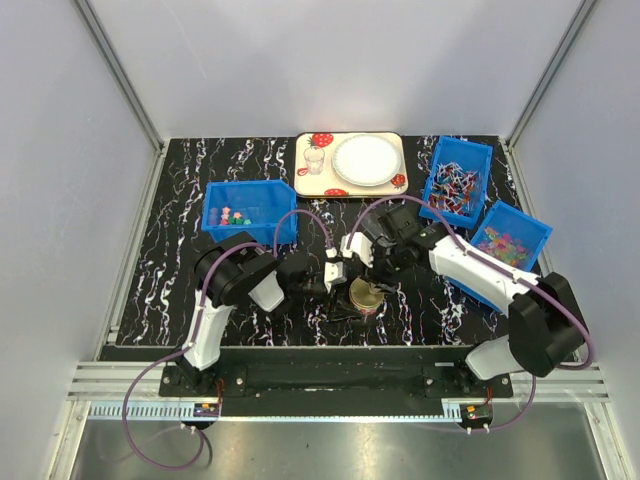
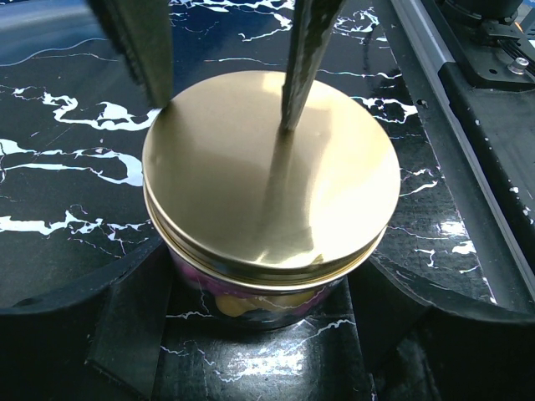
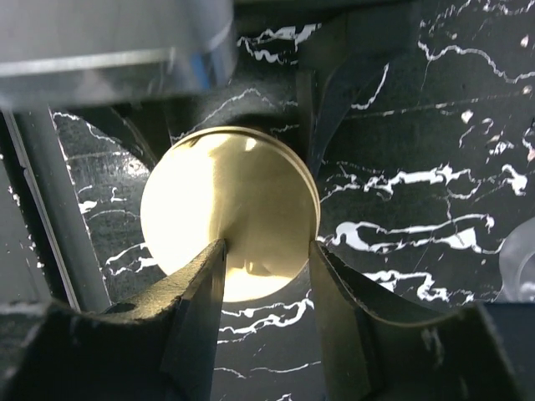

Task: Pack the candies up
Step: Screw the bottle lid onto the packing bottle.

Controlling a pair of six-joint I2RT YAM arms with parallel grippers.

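A clear jar (image 2: 251, 296) with a gold lid (image 2: 267, 175) stands at the table's front middle (image 1: 365, 297). Pink and yellow candies (image 2: 219, 302) show through its wall. My left gripper (image 2: 263, 330) is shut on the jar's lower body, one finger on each side (image 1: 350, 290). My right gripper (image 3: 266, 251) is half open above the lid (image 3: 230, 209), its fingertips (image 2: 292, 109) resting on the lid's top. More candies (image 1: 235, 214) lie in a blue bin (image 1: 262, 192) at the left.
A blue bin of thin stick-like sweets (image 1: 455, 185) and a blue bin of pastel translucent sweets (image 1: 505, 245) stand at the right. A strawberry-print tray (image 1: 312, 185) with a white plate (image 1: 366, 160) and a small cup (image 1: 316, 160) is at the back.
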